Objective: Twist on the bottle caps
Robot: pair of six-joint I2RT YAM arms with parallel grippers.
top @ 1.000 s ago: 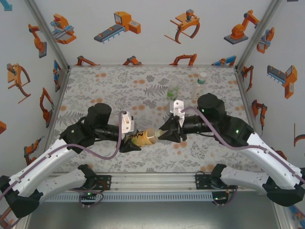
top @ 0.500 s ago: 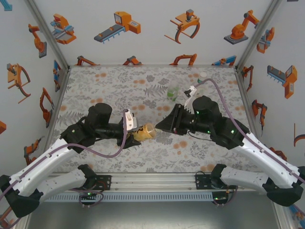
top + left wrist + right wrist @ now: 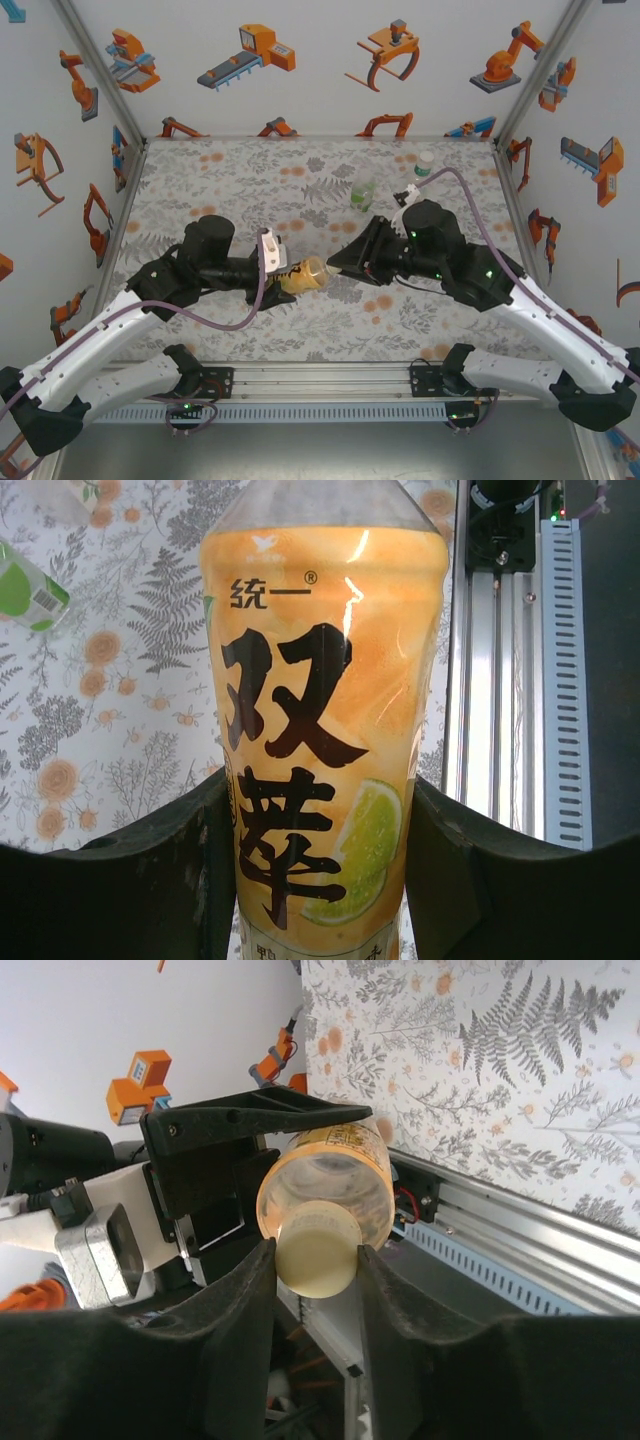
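Above floral table (image 3: 200, 190), left gripper (image 3: 275, 283) clamps amber bottle (image 3: 305, 275); right gripper (image 3: 336, 265), freshly rotated, brackets the pale cap (image 3: 318, 1257), grip unclear, perhaps mid-tightening.

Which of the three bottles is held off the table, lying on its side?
The amber-yellow bottle, held sideways in the left gripper. The green bottle and the clear bottle stand on the table farther back.
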